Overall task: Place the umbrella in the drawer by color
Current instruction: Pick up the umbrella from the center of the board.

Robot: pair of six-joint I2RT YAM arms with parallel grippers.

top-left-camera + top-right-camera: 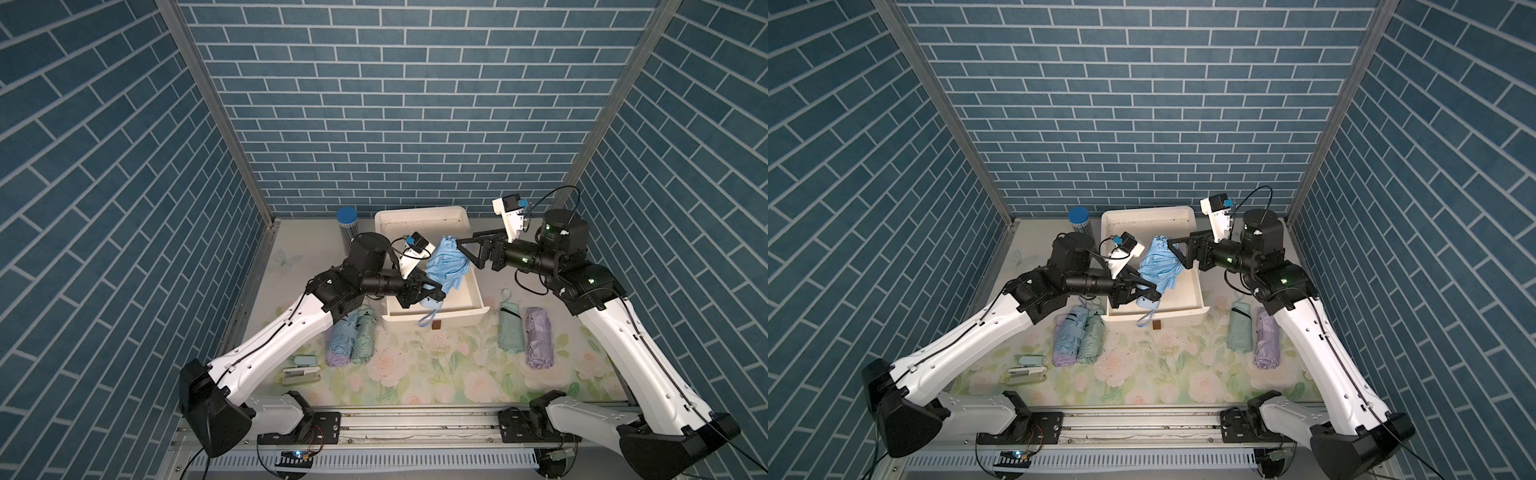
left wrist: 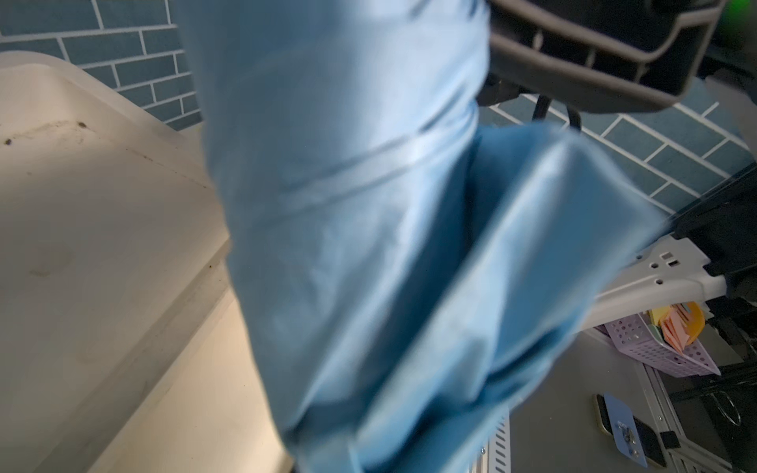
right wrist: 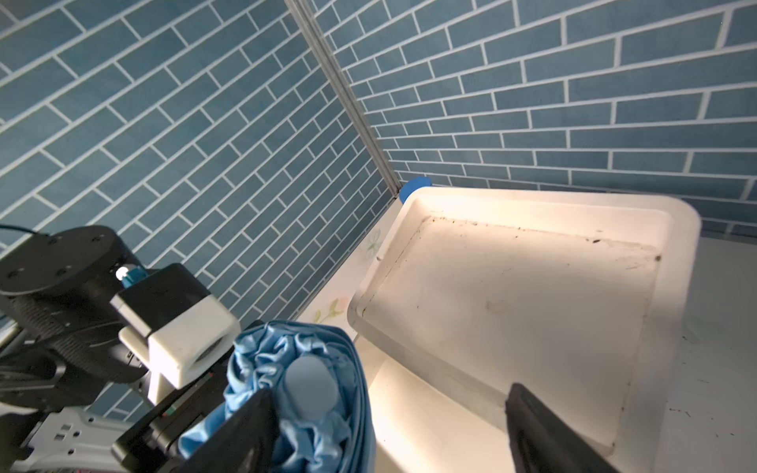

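the task was barely under way. the white plastic drawer (image 1: 457,316), pulled open at the middle of the far edge of the floral worktop (image 1: 436,365), showed nothing on the part of its floor that could be seen, and the bright blue folded fabric umbrella (image 1: 446,262) was not yet set down. it hung tilted above the drawer, strapped handle end toward the drawer's front wall. the left hand (image 1: 428,291) was clenched on it near that end and, i judged, bore it alone. the right hand (image 1: 467,251) was released, spread wide about the umbrella's capped tip, one finger (image 3: 245,430) just beside the fabric. left to do: lower it, let go, then sort the pastel folded umbrellas (image 1: 351,338) near the left edge and the mint green folded umbrella (image 1: 510,330) and lilac folded umbrella (image 1: 539,343) near the right edge.
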